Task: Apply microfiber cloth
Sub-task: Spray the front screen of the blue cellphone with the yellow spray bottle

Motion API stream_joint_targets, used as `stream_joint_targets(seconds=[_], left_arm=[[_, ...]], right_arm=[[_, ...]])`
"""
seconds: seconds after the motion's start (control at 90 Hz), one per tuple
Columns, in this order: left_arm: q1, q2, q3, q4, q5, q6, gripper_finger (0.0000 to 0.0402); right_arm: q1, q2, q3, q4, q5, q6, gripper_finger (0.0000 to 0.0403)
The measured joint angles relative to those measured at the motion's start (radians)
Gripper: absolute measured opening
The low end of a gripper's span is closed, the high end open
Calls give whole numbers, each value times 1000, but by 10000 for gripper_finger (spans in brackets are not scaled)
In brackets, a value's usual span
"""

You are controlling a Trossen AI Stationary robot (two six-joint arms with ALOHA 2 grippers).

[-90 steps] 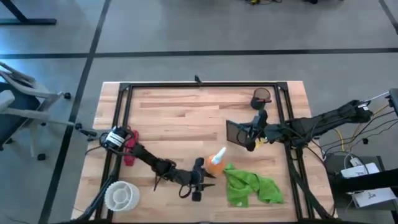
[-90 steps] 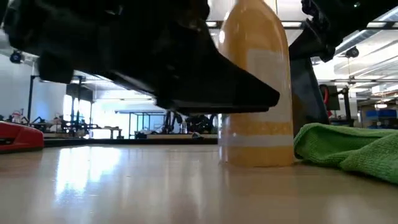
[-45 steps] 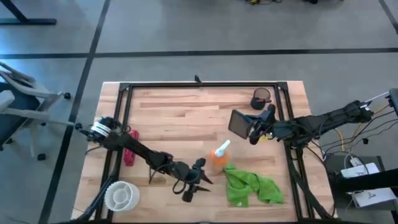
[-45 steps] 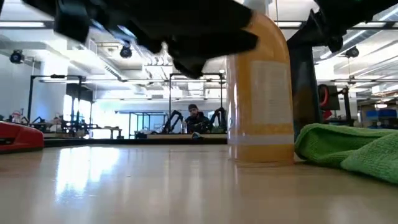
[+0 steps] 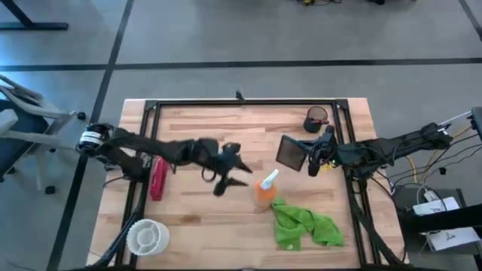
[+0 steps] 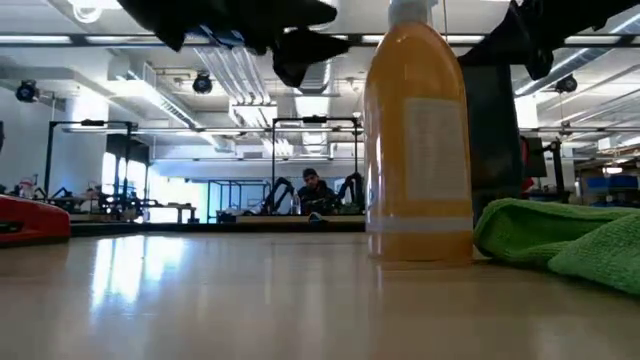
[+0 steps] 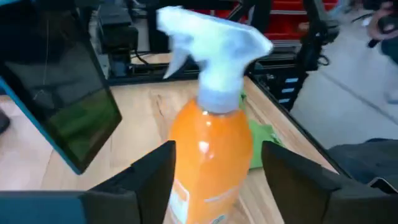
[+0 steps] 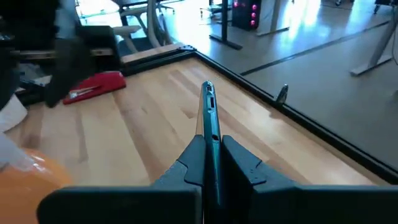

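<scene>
An orange spray bottle (image 7: pixel 211 158) with a white trigger head stands on the wooden counter (image 7: pixel 143 124), framed between the two dark fingers (image 7: pixel 152 177) of the left end effector (image 7: pixel 217 180), which are spread wide with the bottle apart from both. A dark tablet (image 7: pixel 59 93) with a teal edge is tilted beside it. A bit of green microfiber cloth (image 7: pixel 258 143) shows behind the bottle

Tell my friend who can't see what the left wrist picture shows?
An orange spray bottle with a white trigger top stands right ahead of the left gripper, whose jaws are open. A dark tablet is held tilted beside it, and a bit of green cloth peeks out behind.
</scene>
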Motion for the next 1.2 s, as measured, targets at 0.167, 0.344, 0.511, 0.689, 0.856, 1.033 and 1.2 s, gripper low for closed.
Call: stream_joint_targets(seconds=[0.167,0.344,0.511,0.689,0.856,1.033,1.2], left_arm=[[51,58,1,115,116,38,259],[60,109,8,199,159,37,271],[61,188,107,191,256,36,288],[81,269,233,64,324,73,310],[93,317,299,30,327,109,318],[93,350,337,26,350,121,316],[93,339,333,27,351,122,316]], right_arm=[[0,-14,0,44,28,-53,8],[0,-13,0,51,38,-73,8],[0,-12,0,52,54,-68,8],[0,-12,0,51,52,-34,8],[0,-5,0,47,45,-20,8],[0,2,0,46,44,-18,8],[0,3,0,45,43,-18,8]])
